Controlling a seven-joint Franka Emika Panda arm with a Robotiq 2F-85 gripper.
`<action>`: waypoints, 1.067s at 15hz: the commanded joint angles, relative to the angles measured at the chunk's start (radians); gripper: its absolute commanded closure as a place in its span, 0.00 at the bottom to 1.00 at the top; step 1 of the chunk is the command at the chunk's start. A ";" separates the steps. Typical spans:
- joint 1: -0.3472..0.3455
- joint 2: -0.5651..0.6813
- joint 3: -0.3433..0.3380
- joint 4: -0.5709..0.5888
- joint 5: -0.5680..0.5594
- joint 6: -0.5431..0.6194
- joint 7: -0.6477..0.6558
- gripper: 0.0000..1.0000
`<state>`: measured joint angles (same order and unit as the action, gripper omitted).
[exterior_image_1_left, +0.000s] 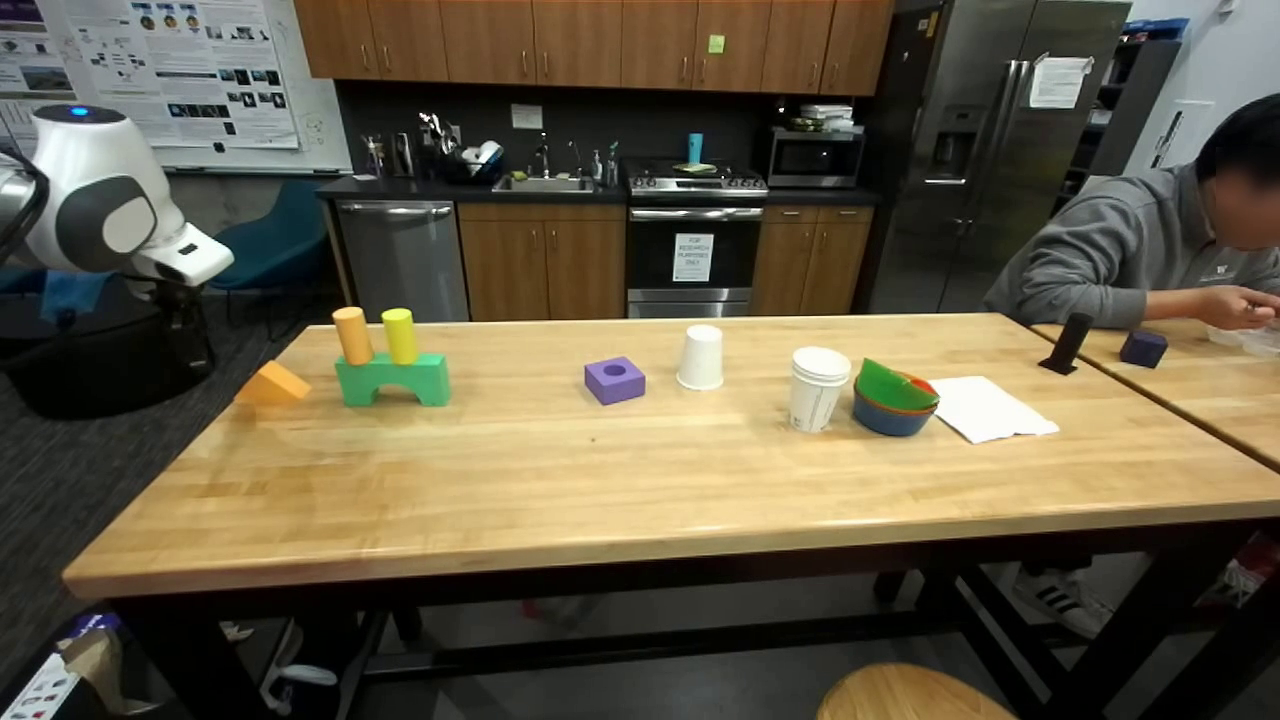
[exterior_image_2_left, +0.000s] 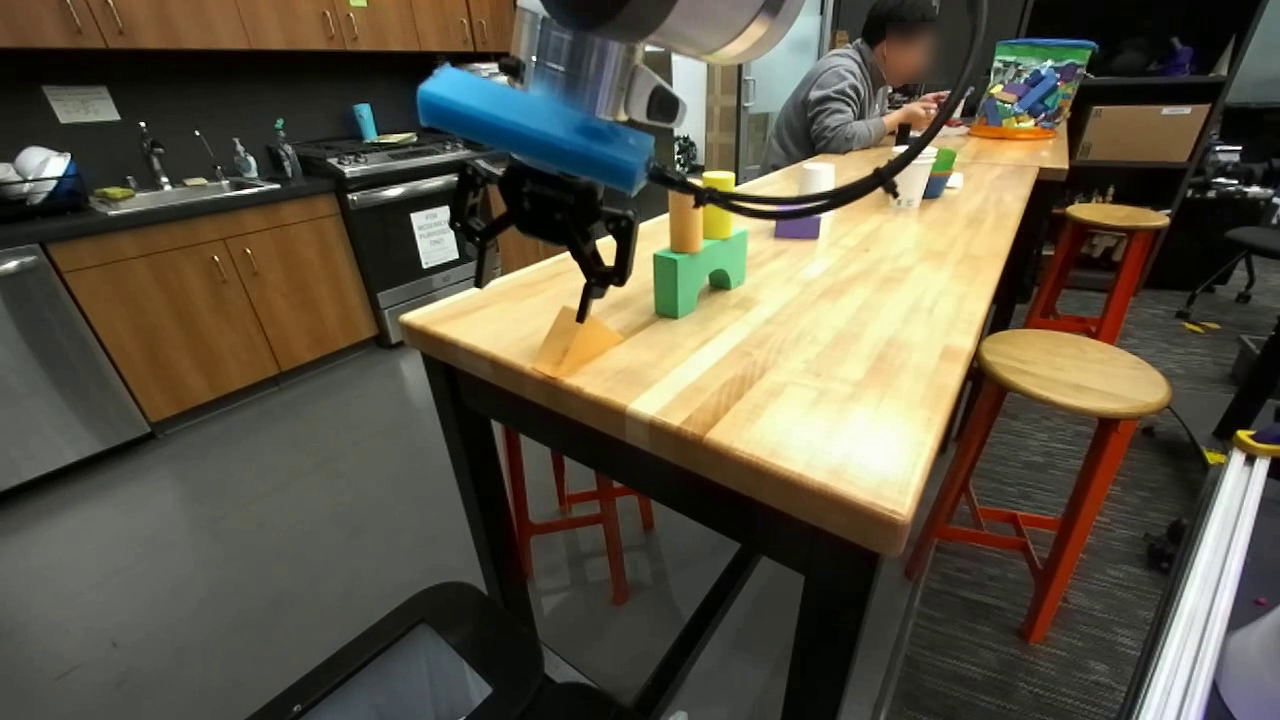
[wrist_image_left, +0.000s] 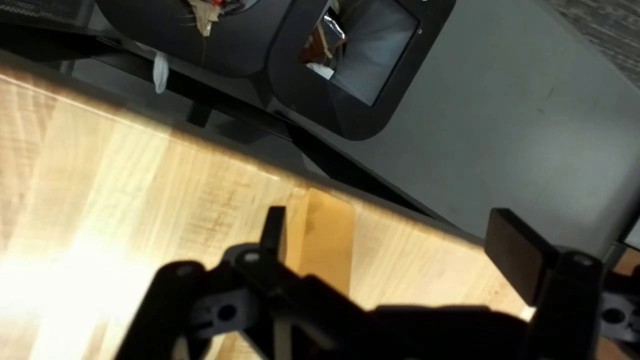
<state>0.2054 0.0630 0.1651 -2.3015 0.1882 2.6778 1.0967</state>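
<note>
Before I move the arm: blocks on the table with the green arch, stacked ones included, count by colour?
Orange: 2, wedge and orange cylinder
Yellow: 1, yellow cylinder
Green: 1, arch
Purple: 1, holed block
Total: 5

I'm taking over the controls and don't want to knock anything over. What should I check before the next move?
1. Gripper open, nothing held: ok.
2. Orange wedge midway between the fingers: not ok, it appears nearer one finger in the wrist view.
3. Wedge well in from the edge of the table: not ok, one end lies close to it.
4. Fingers not touching the wedge: cannot tell, one overlaps it in an exterior view.
5. Orange cylinder and yellow cylinder upright on the green arch: ok.
</note>
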 joint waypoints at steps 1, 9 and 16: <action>-0.009 -0.032 -0.008 -0.035 -0.002 -0.012 0.037 0.00; -0.025 -0.019 -0.019 -0.009 0.002 -0.054 0.041 0.00; -0.043 0.004 -0.026 0.035 0.019 -0.106 0.031 0.00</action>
<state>0.1684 0.0609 0.1425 -2.3000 0.1787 2.6231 1.1420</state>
